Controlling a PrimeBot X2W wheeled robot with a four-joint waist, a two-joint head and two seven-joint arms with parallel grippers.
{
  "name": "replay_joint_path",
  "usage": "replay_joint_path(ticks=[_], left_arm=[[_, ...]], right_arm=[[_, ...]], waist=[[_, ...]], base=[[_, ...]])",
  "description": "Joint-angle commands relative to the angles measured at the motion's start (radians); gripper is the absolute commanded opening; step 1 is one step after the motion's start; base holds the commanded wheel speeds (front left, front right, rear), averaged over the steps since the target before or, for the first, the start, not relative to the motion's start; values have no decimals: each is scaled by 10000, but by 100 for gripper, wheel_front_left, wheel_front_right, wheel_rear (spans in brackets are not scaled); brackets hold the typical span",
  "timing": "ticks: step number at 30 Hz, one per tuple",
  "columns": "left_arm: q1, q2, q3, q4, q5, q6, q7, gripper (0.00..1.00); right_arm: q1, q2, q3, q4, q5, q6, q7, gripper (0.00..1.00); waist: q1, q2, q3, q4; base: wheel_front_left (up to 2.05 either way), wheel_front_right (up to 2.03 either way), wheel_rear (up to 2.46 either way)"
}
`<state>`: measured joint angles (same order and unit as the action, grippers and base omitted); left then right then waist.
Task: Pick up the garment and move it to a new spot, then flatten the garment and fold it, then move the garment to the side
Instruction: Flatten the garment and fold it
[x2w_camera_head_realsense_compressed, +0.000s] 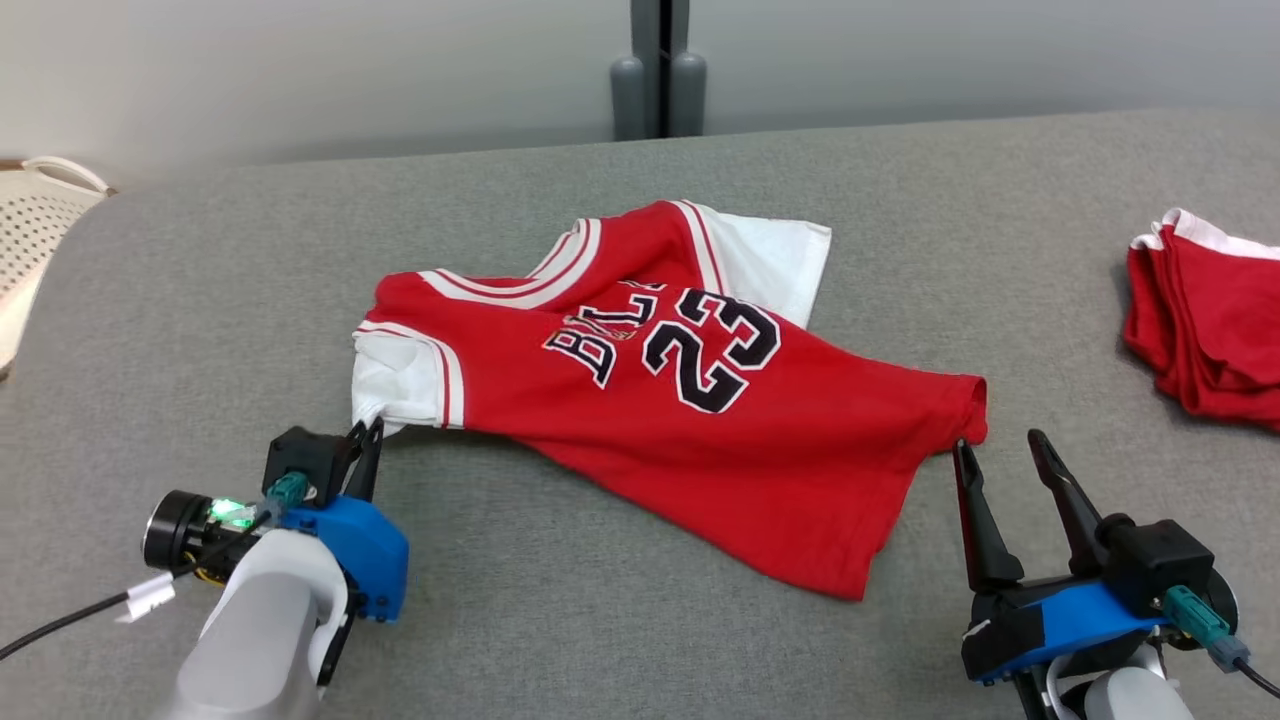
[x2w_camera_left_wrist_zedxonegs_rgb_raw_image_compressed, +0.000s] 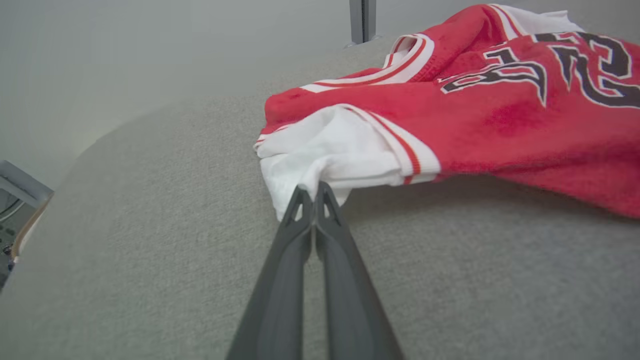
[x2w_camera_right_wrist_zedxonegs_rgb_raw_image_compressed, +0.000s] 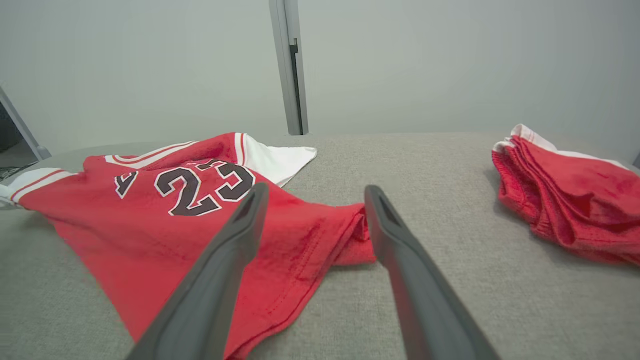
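A red jersey (x2w_camera_head_realsense_compressed: 690, 420) with white sleeves and a black "23" lies spread and slightly skewed on the grey table (x2w_camera_head_realsense_compressed: 600, 640). My left gripper (x2w_camera_head_realsense_compressed: 368, 428) is shut on the tip of its near white sleeve (x2w_camera_left_wrist_zedxonegs_rgb_raw_image_compressed: 325, 160), fingers (x2w_camera_left_wrist_zedxonegs_rgb_raw_image_compressed: 300, 235) pressed together on the cloth. At the lower right my right gripper (x2w_camera_head_realsense_compressed: 998, 442) stands open just short of the jersey's bunched hem corner (x2w_camera_right_wrist_zedxonegs_rgb_raw_image_compressed: 352, 235), which sits between and beyond the two fingers (x2w_camera_right_wrist_zedxonegs_rgb_raw_image_compressed: 235, 250), not touching them.
A second red garment (x2w_camera_head_realsense_compressed: 1210, 320) lies folded at the table's right edge, also seen as the folded red cloth (x2w_camera_right_wrist_zedxonegs_rgb_raw_image_compressed: 565, 195) in the right wrist view. A pale perforated basket (x2w_camera_head_realsense_compressed: 35, 230) stands off the left end. A grey post (x2w_camera_head_realsense_compressed: 660, 70) rises behind the table.
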<state>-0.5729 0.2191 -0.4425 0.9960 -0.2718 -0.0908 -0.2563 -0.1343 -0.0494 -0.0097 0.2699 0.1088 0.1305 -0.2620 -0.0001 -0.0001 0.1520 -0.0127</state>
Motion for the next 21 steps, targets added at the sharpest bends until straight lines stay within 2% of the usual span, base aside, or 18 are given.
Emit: replay_joint_path(ticks=[1, 6, 9, 11, 19, 20, 21], left_arm=[[268, 162, -105, -199, 133, 57, -39, 0], [1219, 641, -740, -1258, 661, 114, 283, 0], [2055, 828, -1097, -2124, 783, 71, 1014, 0], [2955, 886, -1239, -3173, 630, 206, 1783, 0], [4536, 316, -1373, -5677, -9, 693, 2793, 0], [4604, 243, -1333, -5902, -24, 805, 2714, 7], [4660, 173, -1269, -6074, -95, 928, 2655, 52]], right_arm=[[125, -22, 3, -3, 96, 4, -44, 100], [269, -27, 4, 78, 182, 4, -42, 100], [377, -27, -39, 131, 183, 4, -42, 100], [383, -27, -67, 152, 164, 4, -44, 100], [459, -25, -79, 213, 85, 4, -42, 100], [475, -27, -81, 222, 72, 4, -44, 100], [490, -25, -82, 230, 68, 4, -42, 100]], waist=[[1, 1, -70, 119], [1, 1, -325, 486], [1, 1, -416, 586], [1, 1, -466, 607], [1, 1, -640, 397], [1, 1, -667, 368], [1, 1, -689, 345]], base=[[0, 0, 0], [0, 0, 0], [0, 0, 0], [0, 0, 0], [0, 0, 0], [0, 0, 0], [0, 0, 0]])
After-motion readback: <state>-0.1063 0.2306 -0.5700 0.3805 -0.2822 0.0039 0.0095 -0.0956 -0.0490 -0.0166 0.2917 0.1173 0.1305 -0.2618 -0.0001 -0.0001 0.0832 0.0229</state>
